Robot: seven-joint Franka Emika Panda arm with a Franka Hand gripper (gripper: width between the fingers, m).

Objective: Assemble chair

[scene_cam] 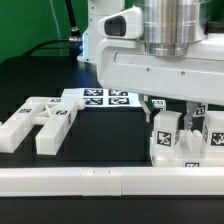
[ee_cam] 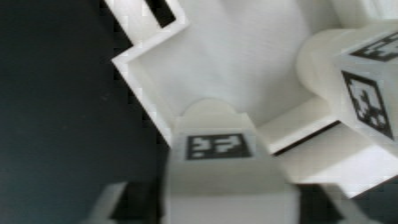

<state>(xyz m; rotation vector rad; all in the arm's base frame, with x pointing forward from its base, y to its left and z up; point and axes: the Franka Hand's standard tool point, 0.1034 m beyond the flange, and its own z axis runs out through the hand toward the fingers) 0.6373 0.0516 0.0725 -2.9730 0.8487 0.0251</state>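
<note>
Nearest, the border rail (scene_cam: 100, 180). Behind it, at the exterior view's right, the gripper (scene_cam: 172, 110) is clamped on 1 tagged chair part (ee_cam: 217, 148). Seat it squarely and release only once it is supported. Loose chair parts (scene_cam: 40, 122) lie left, with the marker board (scene_cam: 105, 97) beyond.

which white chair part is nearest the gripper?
The upright tagged part at the exterior view's right, directly under the gripper; the forked part lies flat at that view's left.

Smooth white plastic chair parts (scene_cam: 40, 122), matt black table (scene_cam: 30, 75), smooth glossy white arm casing (scene_cam: 150, 65)
</note>
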